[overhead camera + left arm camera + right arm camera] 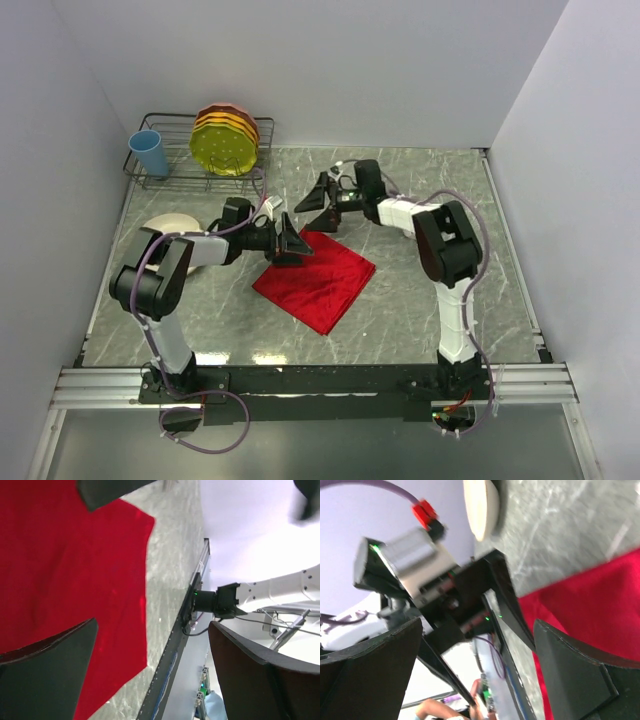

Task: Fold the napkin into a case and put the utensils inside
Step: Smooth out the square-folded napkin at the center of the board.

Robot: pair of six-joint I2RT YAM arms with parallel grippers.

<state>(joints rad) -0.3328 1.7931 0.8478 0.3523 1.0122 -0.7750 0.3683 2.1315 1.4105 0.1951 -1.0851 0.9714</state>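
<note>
The red napkin (318, 280) lies flat on the marble table as a diamond; it also shows as shiny red cloth, the napkin (75, 580) in the left wrist view and the napkin (600, 600) in the right wrist view. My left gripper (292, 244) hovers at its far-left corner, open and holding nothing, as the left gripper (155, 675) shows close up. My right gripper (318, 206) hangs just beyond the napkin's far corner, facing the left one, open and empty; the right gripper (475, 675) frames the other arm. The utensils are out of view.
A cream plate (168, 224) sits at the left, partly under my left arm, and appears as the plate (482, 507). A wire dish rack (200, 170) at the back left holds yellow and orange plates (226, 140) and a blue cup (150, 153). White walls enclose the table.
</note>
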